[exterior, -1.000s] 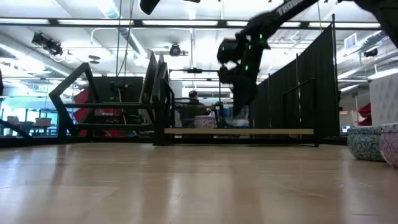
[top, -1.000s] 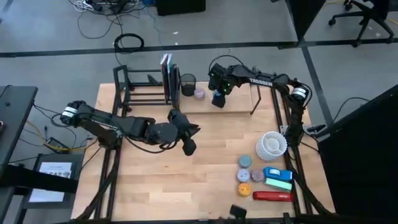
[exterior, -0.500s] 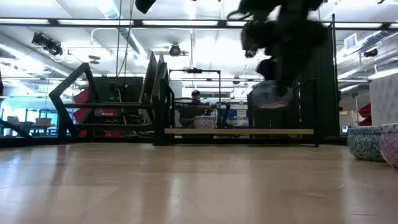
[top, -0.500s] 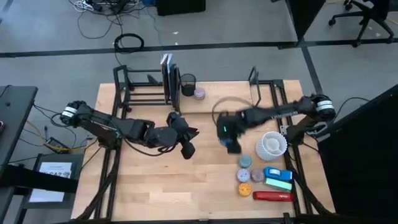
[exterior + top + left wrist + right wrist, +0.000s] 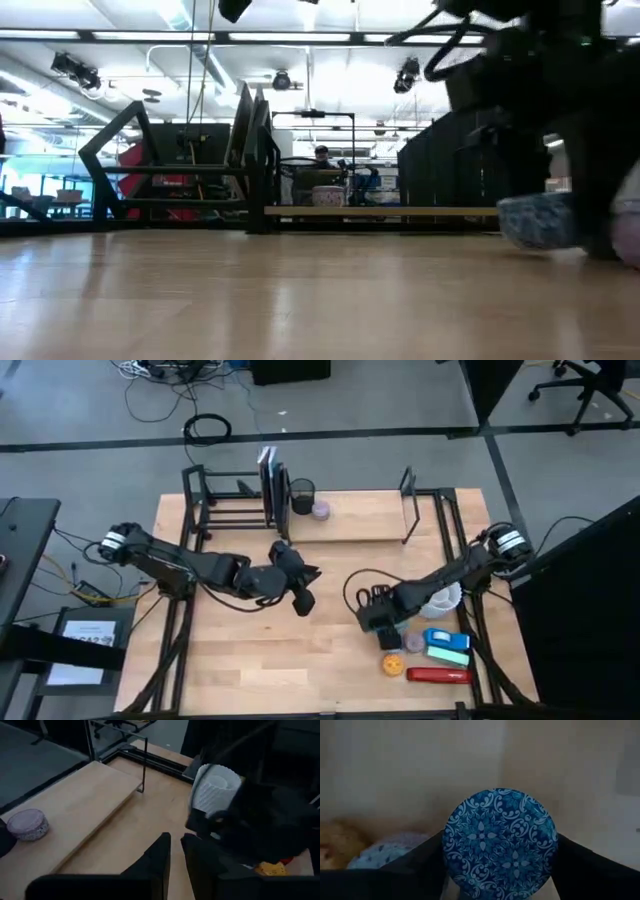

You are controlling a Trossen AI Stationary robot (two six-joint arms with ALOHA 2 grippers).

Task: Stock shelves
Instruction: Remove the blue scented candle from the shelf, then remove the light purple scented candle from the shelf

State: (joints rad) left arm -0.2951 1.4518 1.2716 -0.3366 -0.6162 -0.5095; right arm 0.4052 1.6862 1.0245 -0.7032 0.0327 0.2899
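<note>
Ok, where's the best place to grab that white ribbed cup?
Probably take the white ribbed cup by its rim, from straight above. It stands upright with its mouth open, so one finger could go inside and one outside. The right gripper sits low beside it, crowding that side. The left gripper waits mid-table.

You've got a light wood tabletop [image 5: 250,640], smooth with a satin sheen, and the shelves [image 5: 240,505] along its far edge are matt black metal tube joined to a pale bare-wood board. The white ribbed cup [image 5: 214,792] near the right edge looks like matt paper or plastic, can't tell which. The blue patterned round tin [image 5: 500,842] has a glossy printed lid; the right gripper [image 5: 500,865] fingers beside it are matt black.
</note>
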